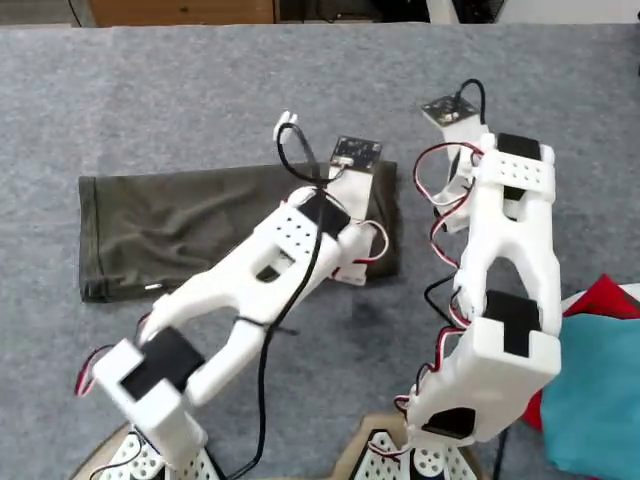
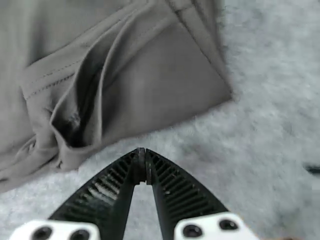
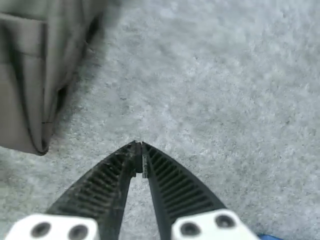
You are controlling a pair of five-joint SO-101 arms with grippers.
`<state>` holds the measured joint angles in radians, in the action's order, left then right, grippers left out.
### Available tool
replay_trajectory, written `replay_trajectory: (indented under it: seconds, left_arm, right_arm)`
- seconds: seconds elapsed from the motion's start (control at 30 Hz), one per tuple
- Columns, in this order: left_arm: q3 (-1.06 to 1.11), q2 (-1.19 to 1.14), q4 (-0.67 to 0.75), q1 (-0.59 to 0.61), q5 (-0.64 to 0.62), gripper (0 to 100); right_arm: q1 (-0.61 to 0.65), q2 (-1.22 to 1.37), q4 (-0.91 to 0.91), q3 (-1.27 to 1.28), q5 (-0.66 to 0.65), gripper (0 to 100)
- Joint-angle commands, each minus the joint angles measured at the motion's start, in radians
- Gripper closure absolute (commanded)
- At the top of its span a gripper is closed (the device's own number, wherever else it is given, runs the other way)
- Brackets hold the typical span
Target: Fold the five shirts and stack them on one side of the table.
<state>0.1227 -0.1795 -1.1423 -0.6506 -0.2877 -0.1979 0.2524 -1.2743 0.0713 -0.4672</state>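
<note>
Now the olive shirt (image 1: 180, 225) is lying folded on the table (image 1: 150, 90); the left gripper (image 2: 141, 162) is hovering pinched closed and empty by its edge, the right gripper (image 3: 139, 157) likewise just beside it.

Moulded in white plastic, with black servo blocks (image 1: 165, 358) between segments. Strung with red, white and black cables (image 1: 265, 350). Tipped at left gripper (image 2: 141, 162) and right gripper (image 3: 139, 157) with black ribbed fingers (image 2: 107, 190), white mounts (image 2: 210, 234), dark screws (image 2: 192, 230).

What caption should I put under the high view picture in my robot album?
Two white arms over a grey table, the left arm above a folded olive shirt, teal cloth at the edge.
</note>
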Motion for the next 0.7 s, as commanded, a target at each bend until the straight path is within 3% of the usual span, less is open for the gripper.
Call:
replay_trajectory:
  seconds: [0.0, 0.27, 0.67]
  left_arm:
    - [-0.052, -0.068, 0.025, 0.043, -0.006, 98]
    - [-0.064, -0.107, 0.025, 0.163, -0.002, 98]
    - [-0.078, -0.108, 0.025, 0.218, 0.026, 98]
  right_arm:
    - [-0.019, 0.001, 0.014, -0.051, 0.009, 99.2]
    - [0.025, -0.004, 0.009, -0.051, 0.005, 99.2]
    - [0.302, 0.005, -0.153, -0.251, 0.041, 99.2]
